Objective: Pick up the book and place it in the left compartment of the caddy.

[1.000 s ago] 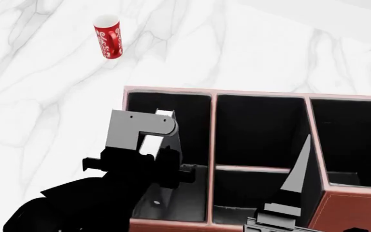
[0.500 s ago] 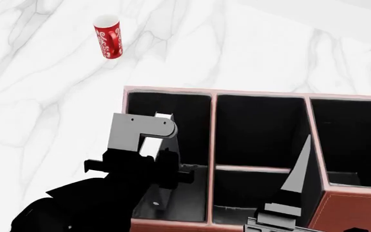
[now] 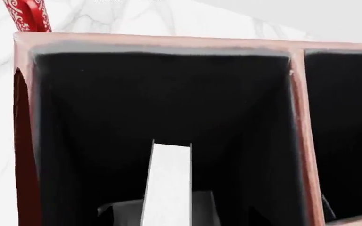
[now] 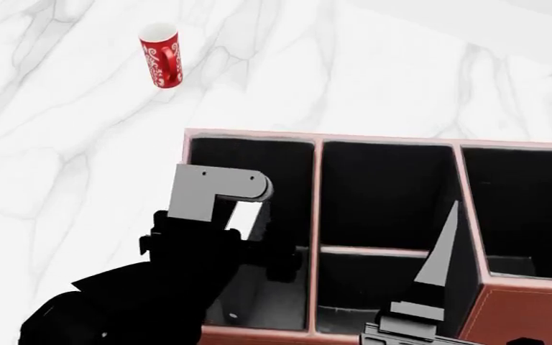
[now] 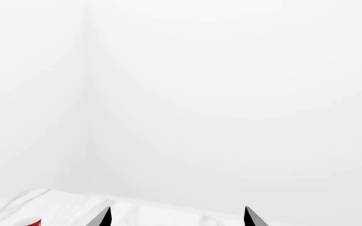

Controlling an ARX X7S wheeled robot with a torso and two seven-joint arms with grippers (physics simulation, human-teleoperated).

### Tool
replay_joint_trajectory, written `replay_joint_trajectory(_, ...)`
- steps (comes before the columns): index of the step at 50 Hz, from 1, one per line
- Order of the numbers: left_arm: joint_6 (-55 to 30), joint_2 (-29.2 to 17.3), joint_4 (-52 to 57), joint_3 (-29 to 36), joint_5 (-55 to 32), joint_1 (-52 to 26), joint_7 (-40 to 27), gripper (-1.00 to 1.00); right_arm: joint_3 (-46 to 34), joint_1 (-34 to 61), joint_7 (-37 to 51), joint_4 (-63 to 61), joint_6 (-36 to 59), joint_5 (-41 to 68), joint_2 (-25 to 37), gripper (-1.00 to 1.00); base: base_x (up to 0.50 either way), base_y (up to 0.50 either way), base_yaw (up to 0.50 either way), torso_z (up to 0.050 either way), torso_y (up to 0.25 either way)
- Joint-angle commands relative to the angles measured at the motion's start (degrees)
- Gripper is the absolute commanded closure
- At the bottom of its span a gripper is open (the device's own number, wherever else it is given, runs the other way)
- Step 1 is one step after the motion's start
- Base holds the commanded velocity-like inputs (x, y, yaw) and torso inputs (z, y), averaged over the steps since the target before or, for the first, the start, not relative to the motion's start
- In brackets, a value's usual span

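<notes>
Black book [image 4: 247, 219] white page edges up, inside caddy's [image 4: 391, 140] left compartment [image 4: 281, 169]

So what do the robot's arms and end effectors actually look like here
Both arms are matte black and blocky, with no cables or markings showing. The left end effector carries a black housing with rounded corners. The right end effector has slim, tapering grey fingers with dark edges.

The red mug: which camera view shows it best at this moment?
The head view: the red mug stands whole on the marble table, beyond the caddy. The left wrist view catches only a strip of it behind the caddy's rim; the right wrist view shows a sliver.
</notes>
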Motion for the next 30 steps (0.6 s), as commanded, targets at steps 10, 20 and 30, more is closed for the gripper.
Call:
replay_joint_trajectory(10,-2.8,-5.38,12.66,-0.57,-1.45,0.65,-6.62,-1.0,-0.23,0.1,0.25,-0.14,-0.04,0.11,0.25,-1.0,0.0,0.0,0.0,0.0,0.0)
replay_joint_trajectory(20,-6.17,-11.78,33.09,-1.2,-3.92,2.11,-13.68,-1.0,-0.08,-0.01,0.65,-0.92,0.25,0.35,0.54,-1.0,0.0,0.0,0.0,0.0,0.0)
replay_joint_trajectory(30,-5.32,-18.16,42.68,-2.13,-1.34,2.38,-16.56,-1.0,-0.31,0.4,1.09,-1.47,0.79,0.58,0.6,-1.0,0.0,0.0,0.0,0.0,0.0)
